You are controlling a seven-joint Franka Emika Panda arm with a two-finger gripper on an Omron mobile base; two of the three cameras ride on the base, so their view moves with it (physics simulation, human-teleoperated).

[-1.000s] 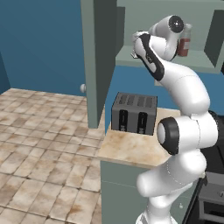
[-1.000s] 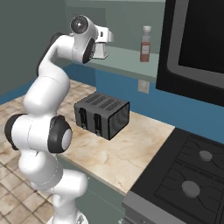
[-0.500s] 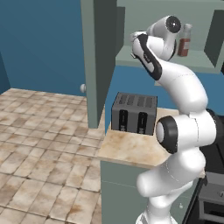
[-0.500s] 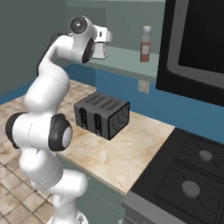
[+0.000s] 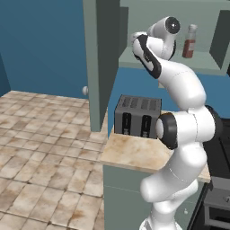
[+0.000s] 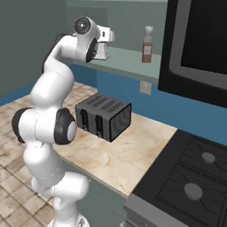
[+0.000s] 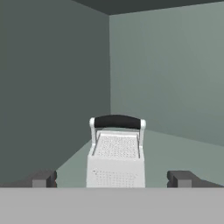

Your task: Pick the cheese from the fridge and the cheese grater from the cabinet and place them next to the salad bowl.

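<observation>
The cheese grater (image 7: 116, 153), pale grey-white with a black handle on top, stands upright on the shelf inside the open cabinet (image 5: 101, 58). My gripper (image 7: 111, 179) is open, reaching into the cabinet. Its two dark fingertips (image 7: 41, 178) stand on either side of the grater's base without touching it. In the right base view the hand (image 6: 108, 36) is level with the grater (image 6: 101, 52) at the left end of the shelf. The cheese, the fridge and the salad bowl are out of view.
A red-brown bottle (image 6: 147, 44) stands further right on the same shelf. A dark toaster (image 6: 104, 116) sits on the beige counter (image 6: 133, 155) below. A black stove (image 6: 190, 177) lies to the right, under a dark microwave (image 6: 199, 40). The cabinet door's knob (image 5: 84, 90) faces the tiled floor.
</observation>
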